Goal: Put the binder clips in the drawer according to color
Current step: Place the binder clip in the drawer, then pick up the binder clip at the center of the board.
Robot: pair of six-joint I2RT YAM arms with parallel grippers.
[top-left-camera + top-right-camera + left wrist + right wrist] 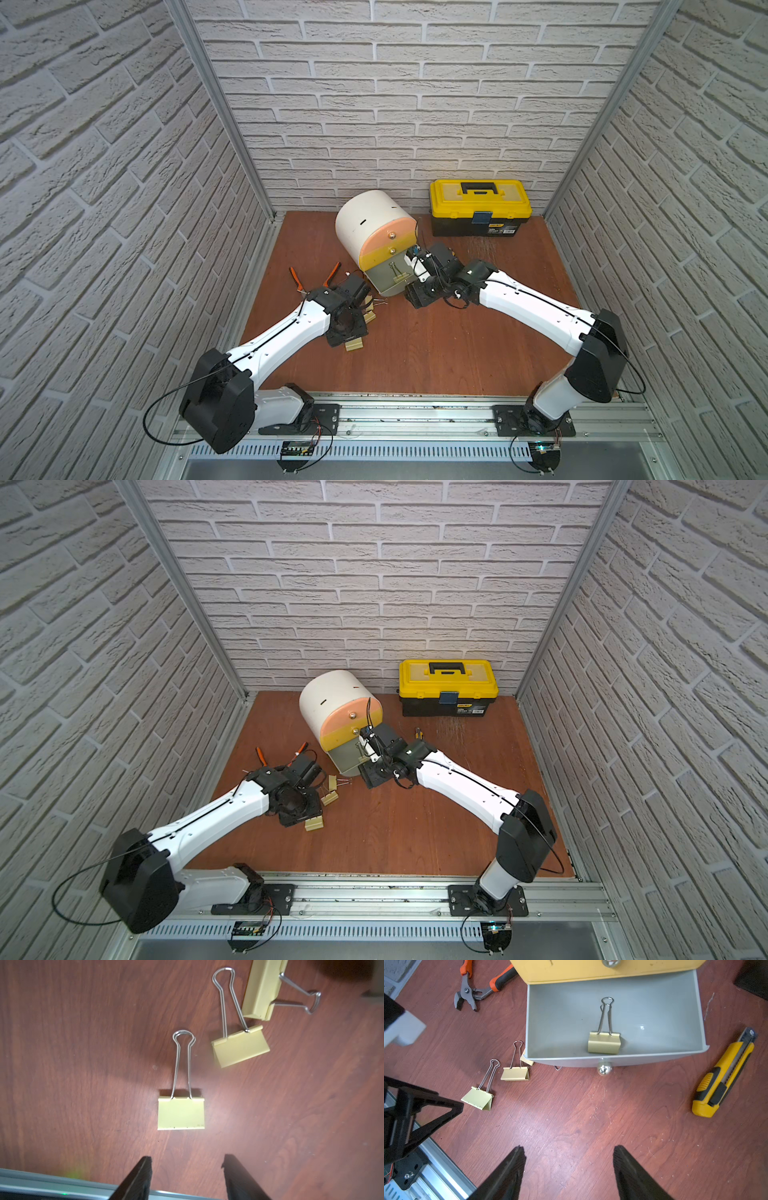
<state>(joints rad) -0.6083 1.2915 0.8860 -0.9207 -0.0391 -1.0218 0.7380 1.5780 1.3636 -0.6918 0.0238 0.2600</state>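
White barrel cabinet [374, 224] on wooden table [436, 345], bottom grey drawer [612, 1022] pulled out, one pale yellow binder clip [604, 1043] lying inside. Three more yellow clips on the table just beside the drawer's corner: nearest [180, 1113], middle [241, 1049], farthest [261, 989] partly under the drawer edge. Left gripper [187, 1176] above the nearest clip, jaws apart, empty. Right gripper [569, 1167] before the drawer, jaws apart, empty. Utility knife [722, 1078], pliers [475, 987], toolbox [480, 208] nearby
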